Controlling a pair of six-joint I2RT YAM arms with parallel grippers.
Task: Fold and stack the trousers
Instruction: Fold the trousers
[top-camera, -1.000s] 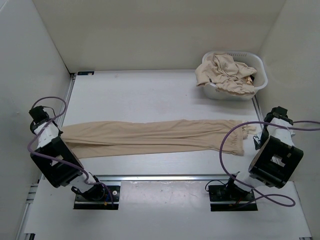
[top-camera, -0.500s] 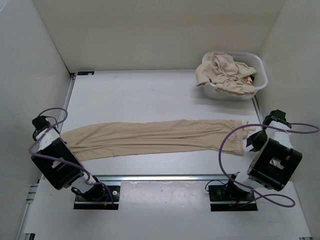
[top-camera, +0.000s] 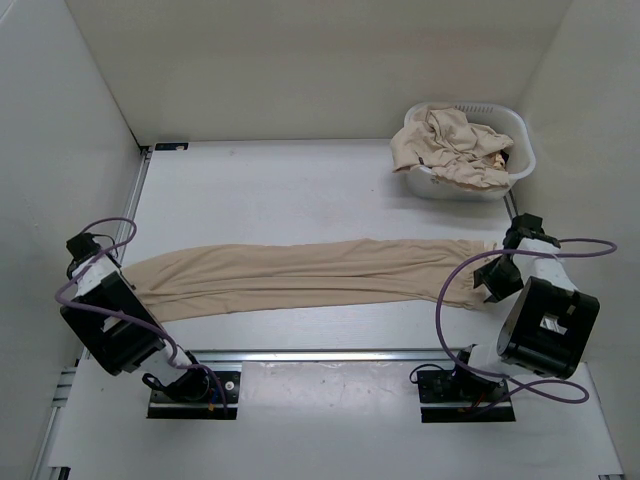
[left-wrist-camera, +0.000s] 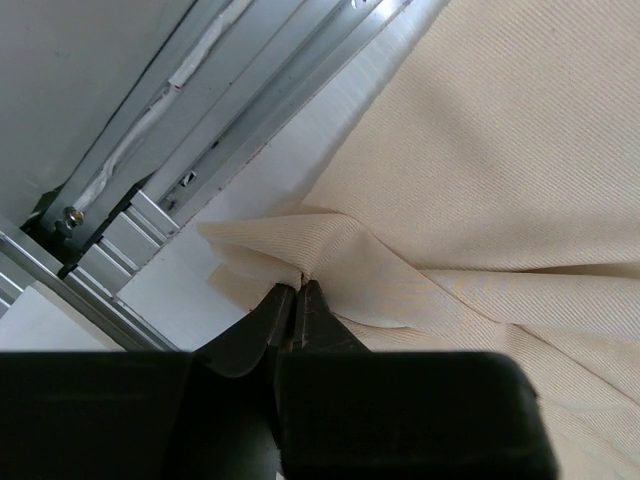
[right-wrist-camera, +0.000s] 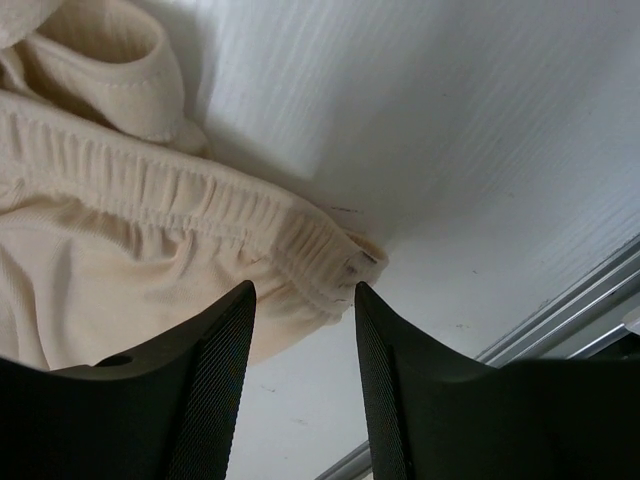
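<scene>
So right pincer (right-wrist-camera: 302, 295) just opened up and is reaching in for the trousers (top-camera: 300, 275), left pincer (left-wrist-camera: 298, 292) still clamped on its end, so they're laid out flat, probably fold time.

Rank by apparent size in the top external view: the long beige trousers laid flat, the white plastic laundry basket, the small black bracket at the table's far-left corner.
1. Long beige trousers laid flat: largest by far.
2. White plastic laundry basket: clearly smaller.
3. Small black bracket: smallest, only a speck beside the others.
</scene>
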